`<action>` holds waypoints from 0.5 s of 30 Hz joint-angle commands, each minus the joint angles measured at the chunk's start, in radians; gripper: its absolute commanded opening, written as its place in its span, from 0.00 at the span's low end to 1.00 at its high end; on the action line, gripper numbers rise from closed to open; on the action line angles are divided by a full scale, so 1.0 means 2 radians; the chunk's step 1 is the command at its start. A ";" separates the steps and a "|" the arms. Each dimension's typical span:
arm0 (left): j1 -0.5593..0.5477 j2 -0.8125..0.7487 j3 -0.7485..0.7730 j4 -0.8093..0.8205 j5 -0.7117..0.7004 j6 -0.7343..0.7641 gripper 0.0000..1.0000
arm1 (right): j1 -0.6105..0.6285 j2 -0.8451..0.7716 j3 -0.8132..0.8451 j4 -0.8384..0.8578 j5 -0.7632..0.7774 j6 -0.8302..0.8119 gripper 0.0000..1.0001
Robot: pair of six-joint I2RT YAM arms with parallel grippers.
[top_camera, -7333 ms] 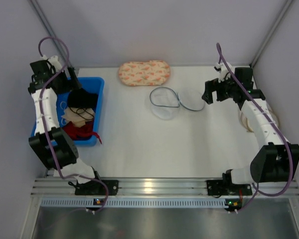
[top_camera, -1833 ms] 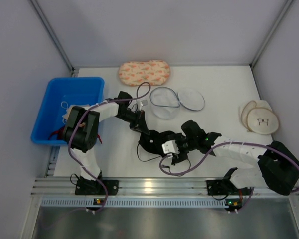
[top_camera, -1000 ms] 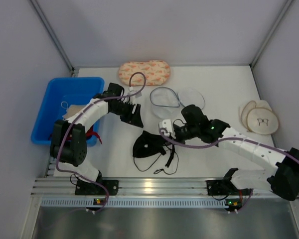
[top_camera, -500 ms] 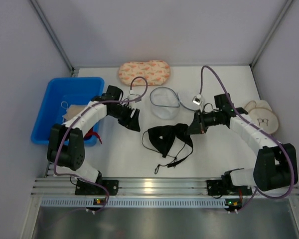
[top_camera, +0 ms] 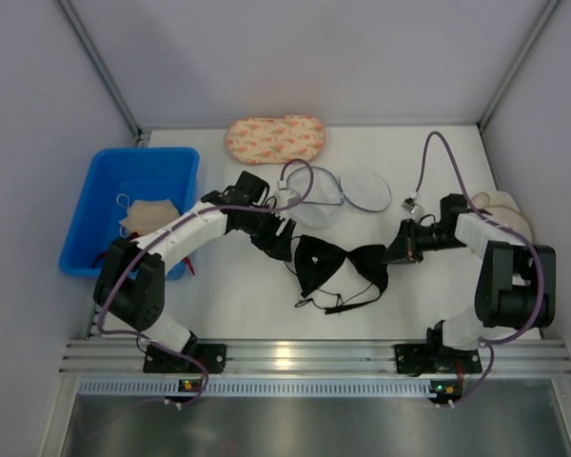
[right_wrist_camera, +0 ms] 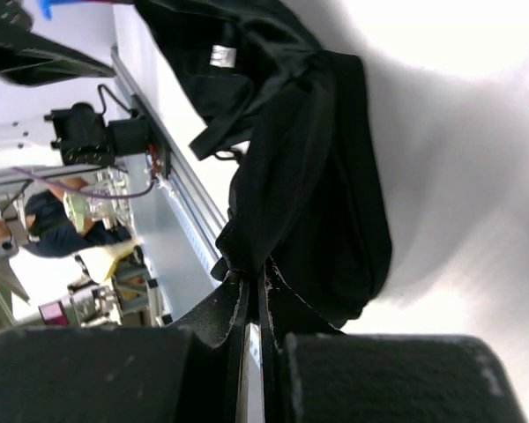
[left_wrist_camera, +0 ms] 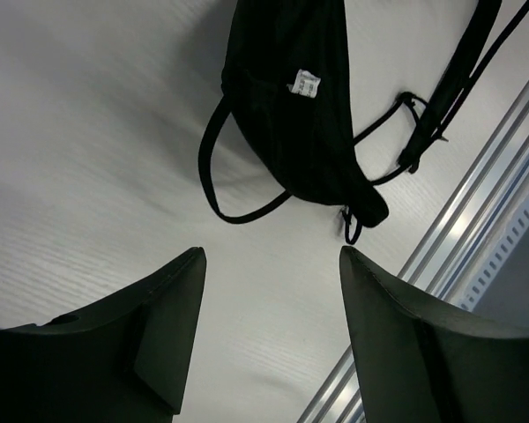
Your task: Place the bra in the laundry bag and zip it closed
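The black bra (top_camera: 335, 263) lies spread on the white table, its thin straps trailing toward the near edge. My right gripper (top_camera: 397, 250) is shut on the bra's right end; in the right wrist view the fabric (right_wrist_camera: 310, 176) bunches into the closed gripper (right_wrist_camera: 256, 280). My left gripper (top_camera: 284, 242) is open just left of the bra, with nothing between its fingers (left_wrist_camera: 163, 328). In the left wrist view the bra (left_wrist_camera: 291, 115) lies ahead of the gripper (left_wrist_camera: 270, 264). The round mesh laundry bag (top_camera: 316, 198) lies open behind the bra, its lid (top_camera: 364, 188) flipped to the right.
A peach patterned pouch (top_camera: 275, 139) lies at the back. The blue bin (top_camera: 174, 162) with cloths stands at the left. A beige bra (top_camera: 506, 202) shows at the right edge behind my right arm. The metal rail (top_camera: 285, 356) runs along the near edge.
My right gripper has drawn the bra further to the right and spread it out. My left gripper has moved right and nearer, up to the bra's left end.
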 commanded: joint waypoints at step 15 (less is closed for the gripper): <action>-0.020 0.097 0.037 0.119 -0.053 -0.139 0.00 | -0.016 0.069 0.067 0.035 0.216 0.068 0.00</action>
